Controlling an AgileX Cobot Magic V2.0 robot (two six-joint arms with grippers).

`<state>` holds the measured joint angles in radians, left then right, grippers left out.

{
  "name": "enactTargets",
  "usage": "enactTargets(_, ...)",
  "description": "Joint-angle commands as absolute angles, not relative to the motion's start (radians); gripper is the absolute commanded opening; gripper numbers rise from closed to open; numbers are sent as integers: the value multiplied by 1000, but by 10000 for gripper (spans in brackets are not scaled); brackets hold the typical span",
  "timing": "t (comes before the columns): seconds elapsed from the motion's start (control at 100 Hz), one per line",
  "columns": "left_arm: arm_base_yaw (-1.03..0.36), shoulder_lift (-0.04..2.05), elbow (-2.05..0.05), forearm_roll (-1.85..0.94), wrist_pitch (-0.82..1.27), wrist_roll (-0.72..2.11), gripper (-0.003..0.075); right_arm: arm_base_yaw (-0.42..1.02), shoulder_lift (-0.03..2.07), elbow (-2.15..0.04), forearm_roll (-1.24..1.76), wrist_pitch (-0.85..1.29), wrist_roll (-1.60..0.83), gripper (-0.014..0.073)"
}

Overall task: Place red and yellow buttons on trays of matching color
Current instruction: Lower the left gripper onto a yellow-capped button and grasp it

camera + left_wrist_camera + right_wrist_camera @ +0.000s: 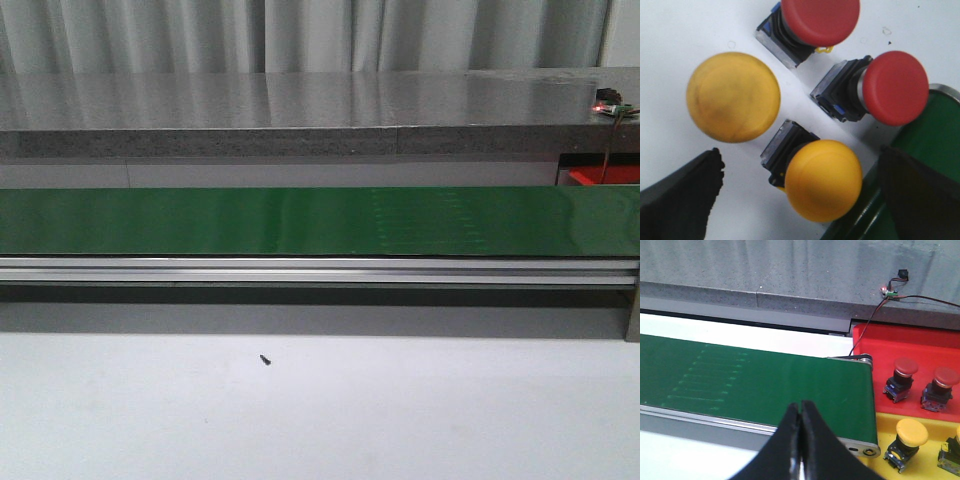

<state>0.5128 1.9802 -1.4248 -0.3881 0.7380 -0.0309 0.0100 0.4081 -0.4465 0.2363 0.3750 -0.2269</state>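
Observation:
In the left wrist view two yellow buttons [733,97] [823,180] and two red buttons [820,20] [895,87] lie on a white surface. My left gripper [800,159] is open, its black fingers [682,197] standing either side of the nearer yellow button without touching it. In the right wrist view my right gripper [801,409] is shut with nothing in it, above the conveyor's near rail. Beyond the belt's end, a red tray [875,342] holds two red buttons [903,373] [942,384], and a yellow tray [887,426] holds two yellow buttons [910,438] [954,450].
A long green conveyor belt [300,220] with an aluminium rail crosses the front view below a grey counter [300,110]. A corner of the red tray [603,176] shows at far right. A small dark screw [265,360] lies on the white table. The belt's end [935,140] borders the loose buttons.

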Motion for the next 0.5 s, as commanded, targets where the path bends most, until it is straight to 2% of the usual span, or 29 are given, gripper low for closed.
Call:
enactTargets(0.0,506,1948,-1457,-416,707,-44,599,13,412,-469,254,294,-237,-123)
enactTargets(0.16,499,1963,-1457,-418,695,-44,594,13,412,-469,257,294,-237,-123)
enactTargets(0.24,499,1963,-1457,-418,687,-44,561,13,412,-469,257,294,-237,-123)
enactTargets(0.49,499,1963,-1457,-428,689,-44,333,13,412,-469,258,294,-237,-123)
